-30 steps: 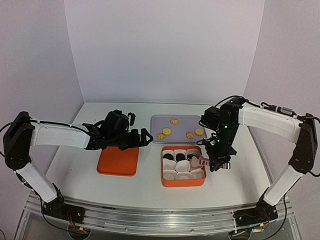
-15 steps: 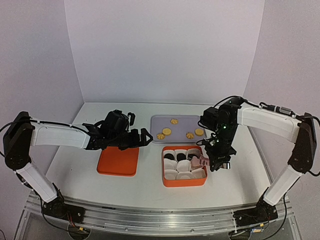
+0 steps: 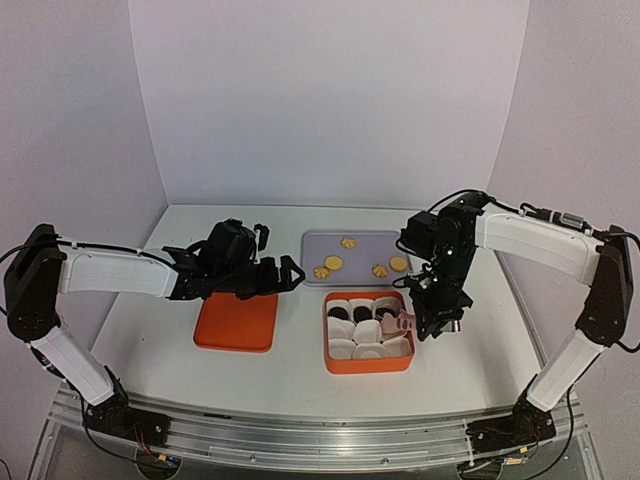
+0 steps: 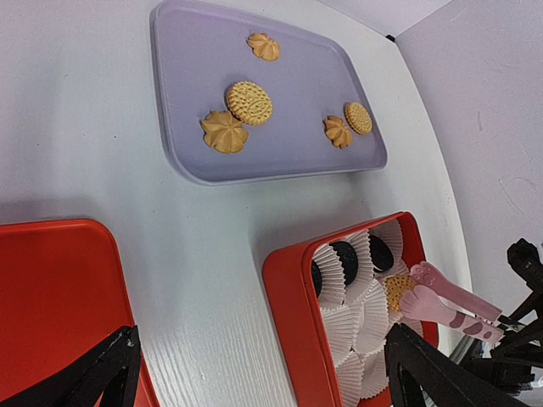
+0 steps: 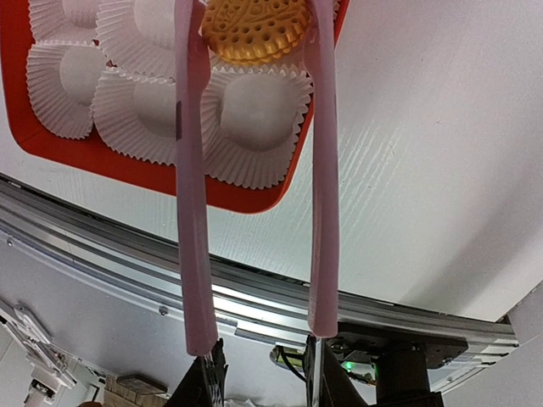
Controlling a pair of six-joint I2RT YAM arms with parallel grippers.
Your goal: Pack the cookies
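The cookies (image 4: 249, 103) are being packed, five left on the lilac tray (image 4: 288, 161), one golden disc (image 5: 253, 30) gripped in pink tongs (image 5: 191, 170) clenched by the right pincer (image 5: 259, 373) over a paper cup (image 5: 254, 110) in the red box (image 4: 284, 288), so release is probably called for next, the left pincer (image 3: 275, 275) spread wide.

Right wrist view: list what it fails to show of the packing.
- cookie: upper part cut off by the top edge.
- tongs: tips run past the same edge.
- box: far cups lie beyond that edge.
- right pincer: dark, partly cut off at the bottom edge.
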